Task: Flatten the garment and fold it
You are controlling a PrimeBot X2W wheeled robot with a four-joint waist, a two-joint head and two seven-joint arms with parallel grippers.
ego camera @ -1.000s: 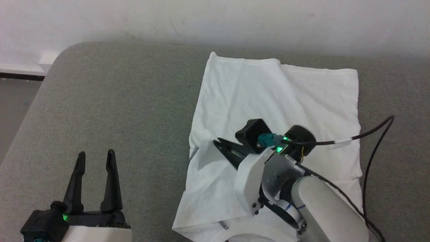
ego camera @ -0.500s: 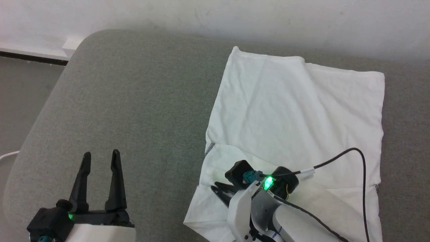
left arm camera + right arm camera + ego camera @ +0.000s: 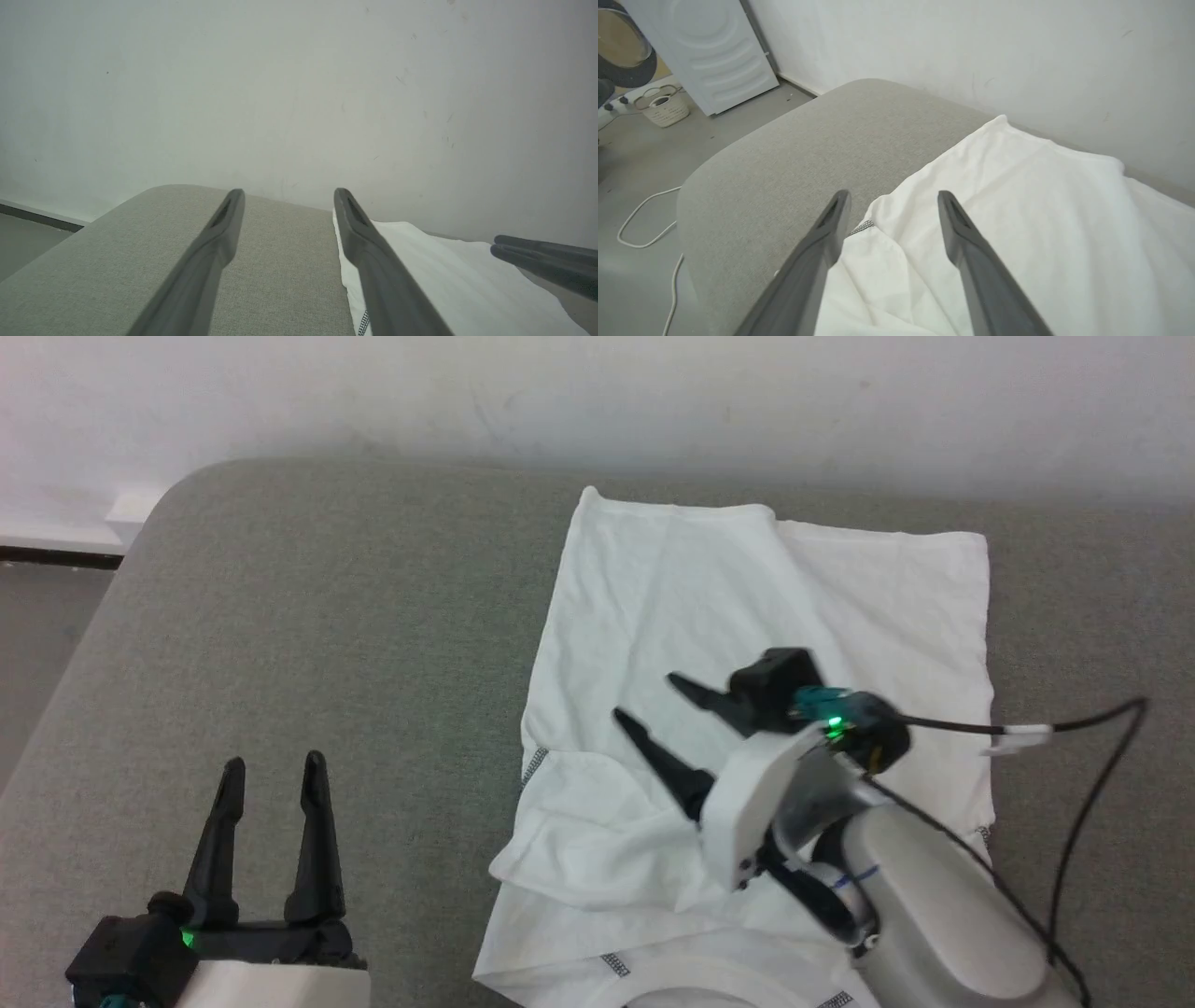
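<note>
Broadly, a grey woven-fabric upholstered platform (image 3: 327,616) with a rounded far-left corner stands against a plain white wall (image 3: 597,392). The white thin-fabric short-sleeved T-shirt (image 3: 766,588) lies on the platform's right half. Its far edge runs close along the platform's back edge. Its far part is spread fairly flat. Its near-left part is bunched into loose folds, and its ribbed collar (image 3: 691,985) lies at the platform's near edge. A short run of dark grey zigzag stitching (image 3: 534,765) shows on the shirt's left edge.

In the right wrist view a white front-loading washing machine (image 3: 705,51) stands on the floor beyond the platform's left edge.

The right gripper (image 3: 644,697) hovers over the shirt's bunched left part. Its two dark fingers are spread apart and hold nothing. The left gripper (image 3: 274,761) is over bare fabric near the platform's near-left corner, well apart from the shirt, fingers likewise spread and empty.

A pale woven basket (image 3: 663,107) sits beside the washing machine. A thin black cable (image 3: 1074,723) loops from the right wrist over the shirt's right edge. A white cord (image 3: 640,224) trails on the floor.
</note>
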